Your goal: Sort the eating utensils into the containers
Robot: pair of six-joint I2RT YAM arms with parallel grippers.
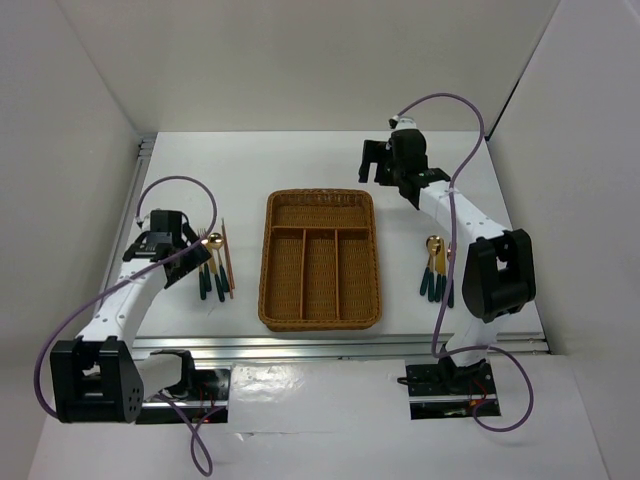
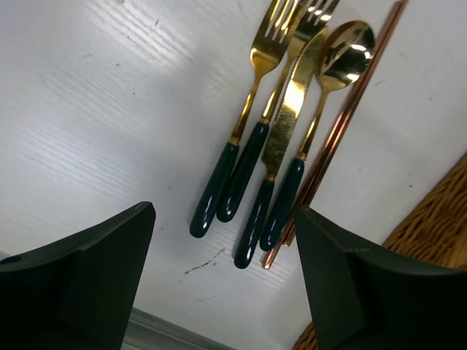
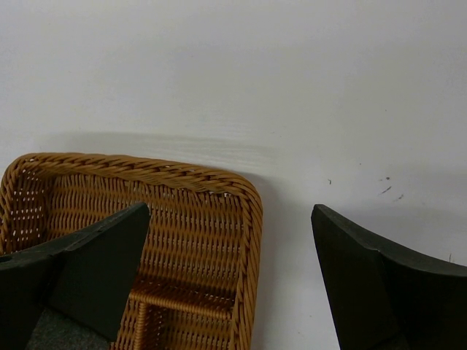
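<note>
The wicker tray [image 1: 268,262] lies mid-table with all its slots empty. To its left lie two forks [image 2: 252,109], a knife [image 2: 290,98] and a spoon [image 2: 349,49], gold with teal handles, beside the reddish chopsticks [image 2: 352,109]. My left gripper [image 1: 185,246] is open above the table just left of them; in the left wrist view its fingers frame the handle ends [image 2: 225,213]. A second group of teal-handled utensils [image 1: 436,272] lies right of the tray. My right gripper [image 1: 377,160] is open and empty over the tray's far right corner [image 3: 244,191].
The tray's edge shows at the lower right of the left wrist view [image 2: 438,219]. White walls enclose the table on the left, back and right. A metal rail [image 1: 330,345] runs along the near edge.
</note>
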